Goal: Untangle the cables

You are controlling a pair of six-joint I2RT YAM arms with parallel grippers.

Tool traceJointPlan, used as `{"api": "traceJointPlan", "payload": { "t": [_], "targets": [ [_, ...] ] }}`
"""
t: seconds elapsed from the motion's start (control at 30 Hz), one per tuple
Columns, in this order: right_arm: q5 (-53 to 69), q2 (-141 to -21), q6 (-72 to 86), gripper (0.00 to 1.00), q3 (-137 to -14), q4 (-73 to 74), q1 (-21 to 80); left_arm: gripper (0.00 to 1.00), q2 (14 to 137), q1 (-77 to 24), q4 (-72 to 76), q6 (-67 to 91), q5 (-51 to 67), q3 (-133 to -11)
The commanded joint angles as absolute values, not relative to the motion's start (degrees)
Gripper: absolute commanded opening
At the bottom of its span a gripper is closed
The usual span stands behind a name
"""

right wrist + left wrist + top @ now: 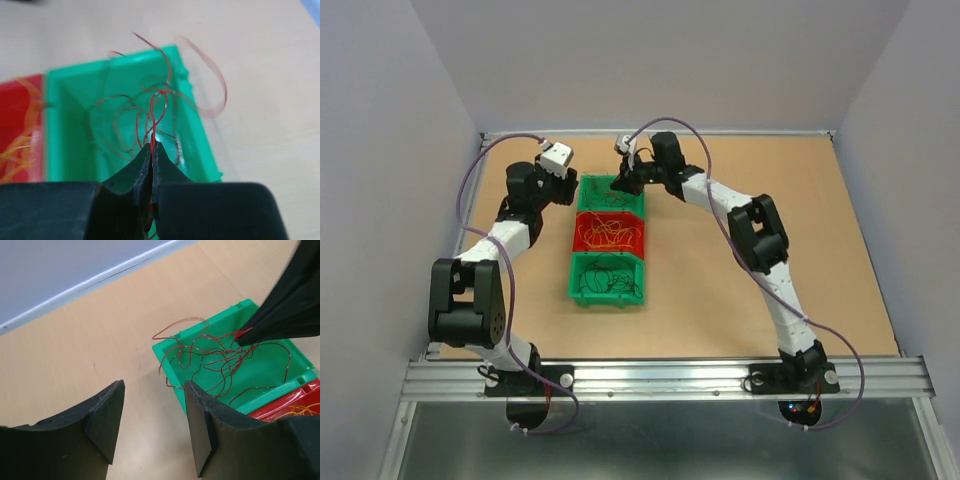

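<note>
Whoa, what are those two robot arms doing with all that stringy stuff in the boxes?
They're sorting out tangled wires. The right gripper is pinched shut on a thin red wire whose loops lie in the far green bin. The left gripper is open and holds nothing, hovering over the table beside that bin. The red bin holds orange-yellow wires, and the near green bin holds dark wires.
</note>
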State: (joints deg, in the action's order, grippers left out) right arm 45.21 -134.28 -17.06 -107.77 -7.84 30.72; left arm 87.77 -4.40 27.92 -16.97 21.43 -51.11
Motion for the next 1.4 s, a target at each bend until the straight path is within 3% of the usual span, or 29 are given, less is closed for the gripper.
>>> {"api": "traceJointPlan", "payload": {
  "t": [0.0, 0.13, 0.23, 0.33, 0.47, 0.57, 0.93, 1.2, 1.23, 1.3, 1.37],
  "targets": [
    [42.7, -147.4, -22.7, 0.05, -126.2, 18.1, 30.5, 0.62, 86.0, -4.2, 32.3, -15.6, 21.2, -52.1],
    [33.3, -152.0, -27.1, 0.08, -131.0, 34.2, 31.6, 0.62, 85.0, -4.2, 32.7, -16.0, 21.5, -51.5],
    [25.4, -148.2, -26.5, 0.05, -121.5, 35.1, 33.0, 0.62, 85.2, -4.1, 32.9, -16.0, 22.1, -51.4],
    [28.8, -142.8, -25.9, 0.0, -112.9, 33.9, 32.9, 0.62, 85.1, -4.2, 32.9, -15.9, 22.3, -51.3],
    [31.6, -126.5, -19.6, 0.01, -90.8, 19.9, 33.0, 0.62, 85.2, -4.2, 32.9, -15.8, 23.9, -51.2],
    [29.6, -120.8, -16.9, 0.01, -84.0, 11.4, 33.0, 0.61, 85.4, -4.2, 33.0, -15.8, 24.4, -50.8],
    [18.2, -108.0, -7.1, 0.03, -72.9, -7.7, 33.6, 0.6, 82.9, -4.2, 37.1, -17.1, 24.3, -47.6],
    [16.9, -101.9, -5.2, 0.04, -66.4, -14.8, 34.5, 0.6, 80.2, -4.2, 39.9, -16.7, 24.1, -45.1],
    [17.0, -102.0, -5.1, 0.19, -66.3, -15.2, 34.4, 0.61, 79.7, -4.2, 40.3, -16.7, 24.1, -44.7],
    [17.8, -104.0, -5.1, 0.64, -68.1, -10.9, 34.5, 0.61, 79.3, -4.2, 40.8, -16.8, 24.1, -44.4],
    [15.4, -105.7, -6.5, 0.75, -70.9, -6.3, 35.2, 0.61, 79.3, -4.2, 40.8, -16.8, 24.1, -44.3]
  ]
}}
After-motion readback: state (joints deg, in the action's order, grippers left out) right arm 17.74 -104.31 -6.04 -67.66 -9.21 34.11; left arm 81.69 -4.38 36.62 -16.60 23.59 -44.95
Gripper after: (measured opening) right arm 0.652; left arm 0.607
